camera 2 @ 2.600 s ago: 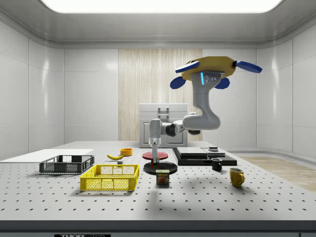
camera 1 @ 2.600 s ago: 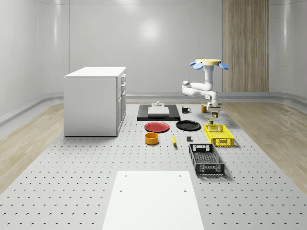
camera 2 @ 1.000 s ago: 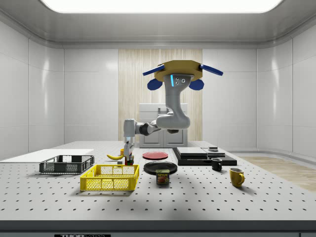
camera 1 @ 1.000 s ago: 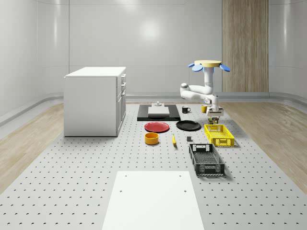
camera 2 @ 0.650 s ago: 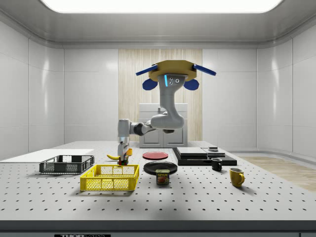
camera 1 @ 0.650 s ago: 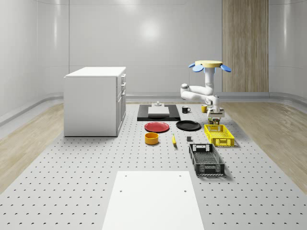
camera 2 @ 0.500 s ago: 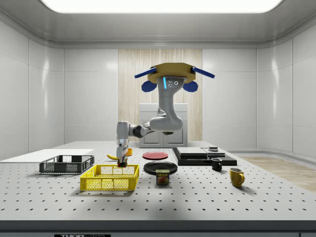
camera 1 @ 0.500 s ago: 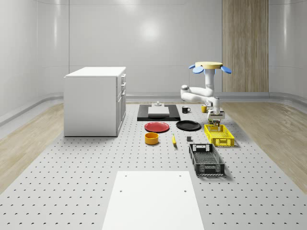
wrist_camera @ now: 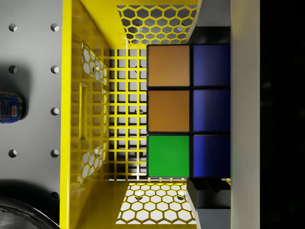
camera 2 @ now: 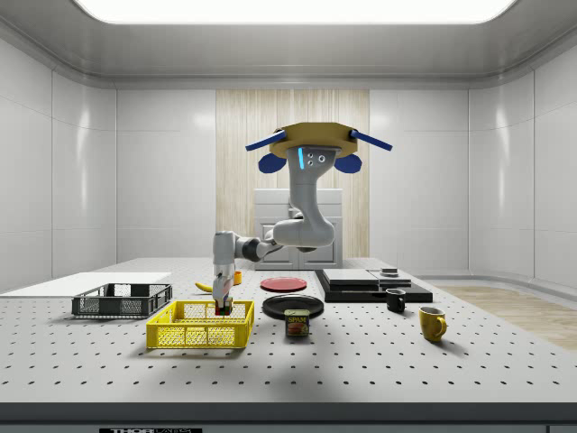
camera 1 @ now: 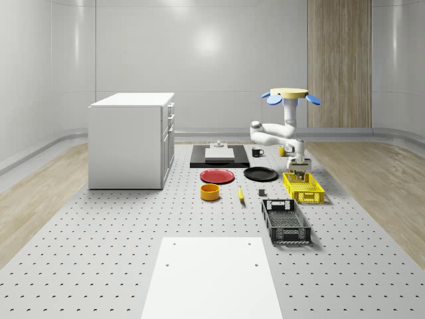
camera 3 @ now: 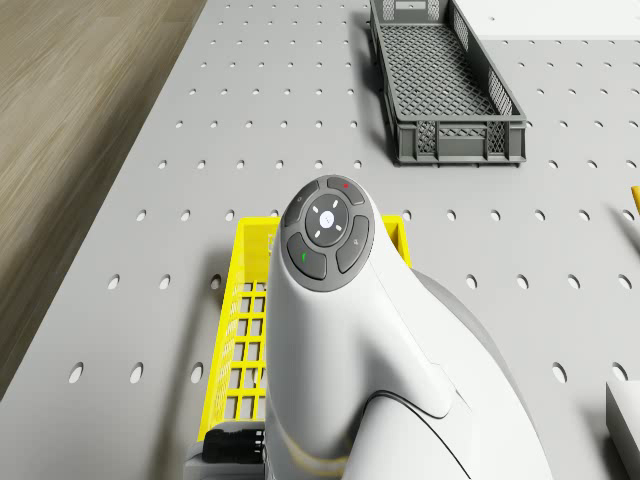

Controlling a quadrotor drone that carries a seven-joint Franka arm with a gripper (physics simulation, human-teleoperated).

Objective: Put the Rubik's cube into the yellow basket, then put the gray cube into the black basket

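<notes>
I'm hovering over the table (camera 1: 99,266) beside the yellow basket (camera 1: 304,188), right of centre in the whole-scene view, arm reaching down so my pincer (camera 2: 222,307) sits inside the basket's end. It's pinching the Rubik's cube (wrist_camera: 188,110), which hangs over the basket's mesh floor in the wrist view.

Risks, I reckon: the cube sits near the end wall, so letting go while tilted could bounce it off the rim; lifting carelessly could snag the wall and drag the basket.

Scanning the side view left to right: black basket (camera 2: 122,300), banana (camera 2: 207,287), black plate (camera 2: 293,306), a can (camera 2: 297,323) just beside the yellow basket, dark mug (camera 2: 395,300), yellow mug (camera 2: 432,323). None blocks the drop. The gray cube (camera 1: 262,193) waits between banana and baskets.
</notes>
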